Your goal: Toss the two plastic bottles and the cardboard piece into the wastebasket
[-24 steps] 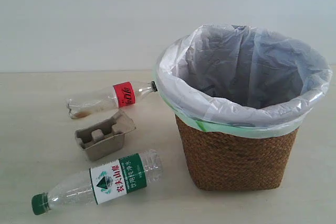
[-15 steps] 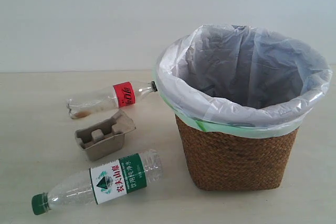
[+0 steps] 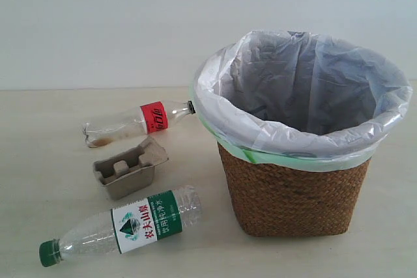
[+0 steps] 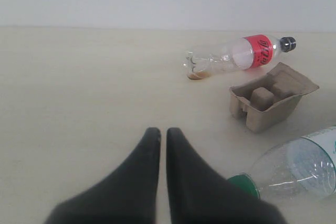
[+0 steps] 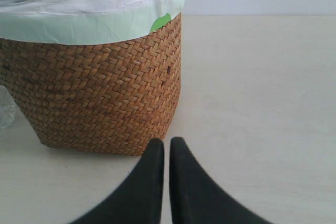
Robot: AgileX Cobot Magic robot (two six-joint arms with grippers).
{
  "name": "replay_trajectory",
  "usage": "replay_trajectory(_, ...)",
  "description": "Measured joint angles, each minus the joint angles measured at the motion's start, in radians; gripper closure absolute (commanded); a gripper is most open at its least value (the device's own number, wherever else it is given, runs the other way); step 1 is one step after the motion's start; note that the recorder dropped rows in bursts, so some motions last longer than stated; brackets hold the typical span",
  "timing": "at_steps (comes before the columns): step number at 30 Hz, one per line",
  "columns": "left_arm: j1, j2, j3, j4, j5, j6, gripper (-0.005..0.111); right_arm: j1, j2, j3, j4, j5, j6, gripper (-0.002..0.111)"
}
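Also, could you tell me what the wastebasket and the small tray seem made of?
The wastebasket looks like brown woven wicker, judging by its plaited weave, lined with a translucent white plastic bag. The tray seems matte grey-brown moulded pulp, with soft rounded bumps.

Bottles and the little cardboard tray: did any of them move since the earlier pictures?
No, nothing visibly changed. The green-capped bottle, the red-label bottle and the cardboard tray lie on the table just where they were, beside the wastebasket, none picked up.
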Motion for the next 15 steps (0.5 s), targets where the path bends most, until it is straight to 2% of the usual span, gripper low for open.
replay_trajectory(8, 0.000, 0.000, 0.000, -0.030, 0.002, -0.021, 0.103, 0.000, 0.000, 0.000, 0.000, 0.000, 0.000, 0.108)
replay_trajectory(10, 0.000, 0.000, 0.000, -0.113, 0.005, -0.069, 0.103, 0.000, 0.000, 0.000, 0.000, 0.000, 0.000, 0.108)
replay_trajectory(15, 0.000, 0.000, 0.000, -0.439, 0.015, -0.152, 0.103, 0.000, 0.000, 0.000, 0.000, 0.000, 0.000, 0.108)
